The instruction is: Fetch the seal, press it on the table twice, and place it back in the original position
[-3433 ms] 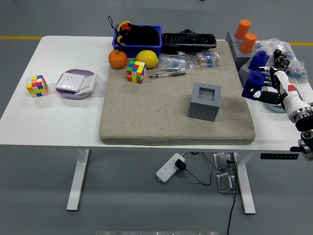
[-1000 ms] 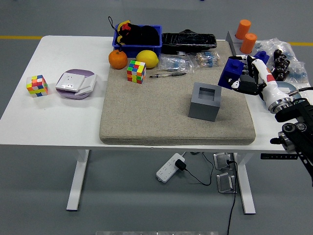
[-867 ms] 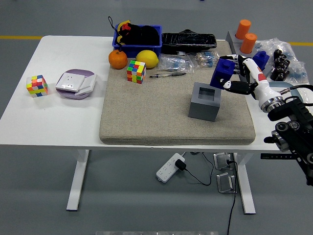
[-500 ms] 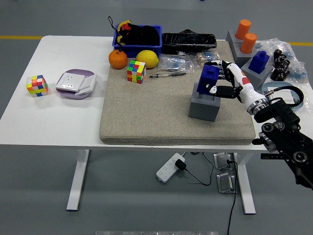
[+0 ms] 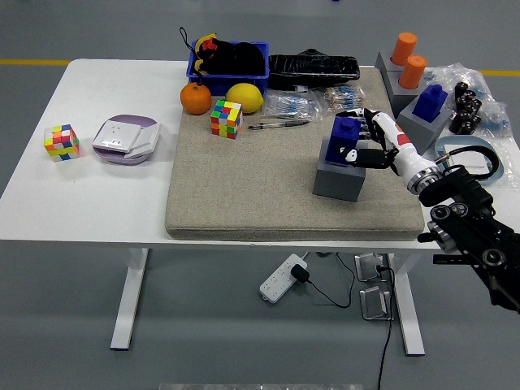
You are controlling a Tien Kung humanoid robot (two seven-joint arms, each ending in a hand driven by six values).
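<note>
My right hand [image 5: 375,145] has its fingers [image 5: 357,156] wrapped around the blue seal [image 5: 341,139], which is held above the top opening of the grey holder block [image 5: 338,177]. Taking that block as landmark: the seal is upright above its recess, its lower part not sunk in it. Judged rigid, light, smooth plastic; stepped shape, so the wider body below the knob is the natural hold, squeezed from both sides. Slip risk seems low. Another blue seal [image 5: 430,102] sits in a grey stand, right and beyond the block. The blue bin [image 5: 230,75], far left and beyond, holds dark items. Left hand not visible.
</note>
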